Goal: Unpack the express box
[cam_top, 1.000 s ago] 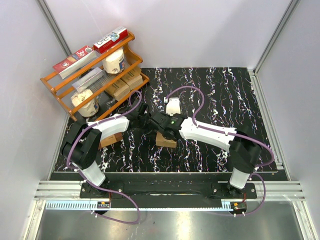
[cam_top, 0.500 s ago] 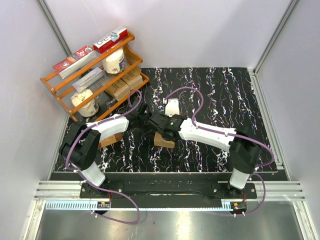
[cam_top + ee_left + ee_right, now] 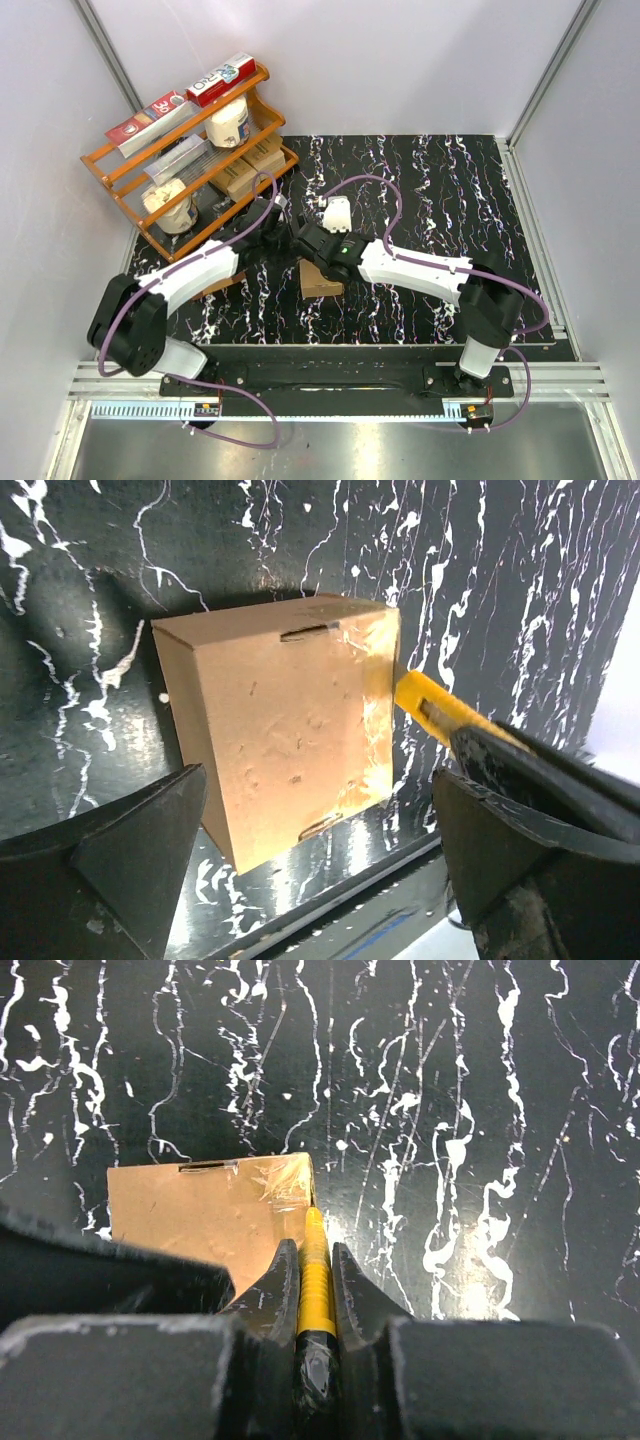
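Note:
The express box [image 3: 320, 281], a small light-brown cardboard cube with glossy tape on one edge, stands on the black marbled table. In the left wrist view the box [image 3: 285, 720] lies beyond my left gripper [image 3: 315, 810], which is open wide and touches nothing. My right gripper [image 3: 315, 1255] is shut on a yellow utility knife [image 3: 314, 1222]. The knife's tip meets the taped right edge of the box [image 3: 200, 1220]. From the left wrist the knife [image 3: 428, 705] shows at the box's right side. Seen from above, both grippers [image 3: 275, 228] [image 3: 305, 240] hover just behind the box.
An orange wooden rack [image 3: 120, 170] at the back left holds toothpaste cartons, tan boxes and cups. The right arm's white camera mount shows behind the grippers. The table's front edge [image 3: 330, 900] runs close to the box.
My left gripper has opened from half-shut to wide, and it has risen a little. The right gripper and knife have shifted slightly left, and the box with them.

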Robot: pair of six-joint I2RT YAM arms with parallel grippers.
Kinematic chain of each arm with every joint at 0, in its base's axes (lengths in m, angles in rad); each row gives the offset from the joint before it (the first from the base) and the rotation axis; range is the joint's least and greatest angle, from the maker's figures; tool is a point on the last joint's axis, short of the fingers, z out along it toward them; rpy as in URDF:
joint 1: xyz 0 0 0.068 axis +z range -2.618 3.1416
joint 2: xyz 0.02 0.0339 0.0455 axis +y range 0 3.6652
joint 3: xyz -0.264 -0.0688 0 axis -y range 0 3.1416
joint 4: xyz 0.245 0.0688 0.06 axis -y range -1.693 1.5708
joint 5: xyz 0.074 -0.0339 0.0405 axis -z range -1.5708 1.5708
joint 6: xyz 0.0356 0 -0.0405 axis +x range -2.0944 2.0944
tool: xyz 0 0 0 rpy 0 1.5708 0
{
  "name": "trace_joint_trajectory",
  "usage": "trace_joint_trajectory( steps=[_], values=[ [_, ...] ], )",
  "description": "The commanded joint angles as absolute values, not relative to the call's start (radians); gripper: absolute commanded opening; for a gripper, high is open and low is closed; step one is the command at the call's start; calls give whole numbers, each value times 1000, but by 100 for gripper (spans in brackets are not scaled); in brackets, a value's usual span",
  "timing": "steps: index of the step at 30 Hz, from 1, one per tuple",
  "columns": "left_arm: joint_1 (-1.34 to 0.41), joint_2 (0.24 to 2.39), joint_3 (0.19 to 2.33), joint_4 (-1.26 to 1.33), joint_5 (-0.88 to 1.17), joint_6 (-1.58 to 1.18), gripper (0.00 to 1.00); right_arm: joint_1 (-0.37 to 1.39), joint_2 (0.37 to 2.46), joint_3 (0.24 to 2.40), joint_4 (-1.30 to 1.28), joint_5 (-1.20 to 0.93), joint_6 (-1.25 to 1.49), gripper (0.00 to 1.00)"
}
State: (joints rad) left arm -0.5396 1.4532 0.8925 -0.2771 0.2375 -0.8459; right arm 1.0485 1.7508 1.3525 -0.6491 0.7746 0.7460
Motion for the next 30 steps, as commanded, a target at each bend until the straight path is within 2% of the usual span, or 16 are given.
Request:
trace_joint_trajectory(
  steps=[1, 9, 18, 21, 25, 30],
  values=[
    [-535, 1359, 842, -279, 198, -681, 99, 1063, 1713, 1344, -540, 755, 693, 0],
    [-545, 1296, 741, -347, 232, -604, 99, 1057, 1710, 1333, -492, 736, 654, 0],
    [-584, 1348, 770, -422, 291, -537, 98, 1046, 1717, 1327, -471, 712, 658, 0],
    [-586, 1368, 776, -423, 308, -525, 95, 1045, 1715, 1325, -471, 712, 660, 0],
    [-586, 1410, 799, -433, 296, -538, 86, 1043, 1712, 1327, -469, 710, 654, 0],
    [-586, 1463, 844, -440, 250, -603, 80, 1043, 1715, 1328, -469, 698, 652, 0]
  ],
)
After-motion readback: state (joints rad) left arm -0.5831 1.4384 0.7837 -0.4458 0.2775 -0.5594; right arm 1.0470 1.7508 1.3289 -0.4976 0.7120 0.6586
